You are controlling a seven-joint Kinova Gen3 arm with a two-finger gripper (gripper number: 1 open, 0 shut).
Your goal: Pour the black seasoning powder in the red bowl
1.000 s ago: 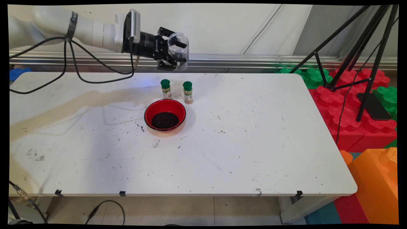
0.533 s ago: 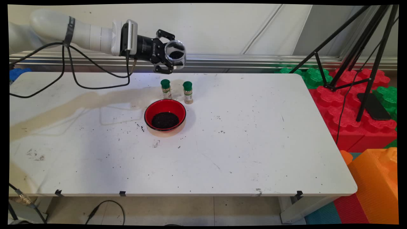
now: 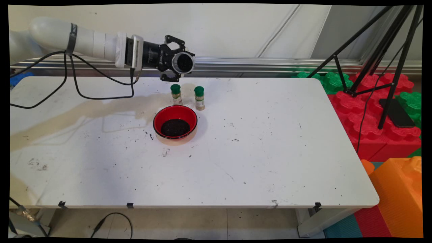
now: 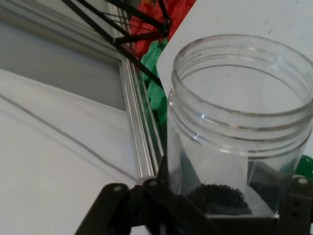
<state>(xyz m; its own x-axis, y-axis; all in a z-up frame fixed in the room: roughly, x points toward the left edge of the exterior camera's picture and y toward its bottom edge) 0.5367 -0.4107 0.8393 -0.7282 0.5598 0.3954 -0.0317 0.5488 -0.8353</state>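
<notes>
Desk layout, claw high at the back

The claw (image 3: 178, 64) holds a jar (image 4: 239, 127) above the desk's (image 3: 270, 162) far edge; below it two bottles (image 3: 176, 95) (image 3: 199, 98) stand side by side, a bowl (image 3: 175, 126) just before them, grains (image 3: 174, 127) in it.

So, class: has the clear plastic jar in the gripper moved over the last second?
Yes. The clear plastic jar dropped slightly and rolled, drawing nearer the left green-capped spice bottle.
</notes>
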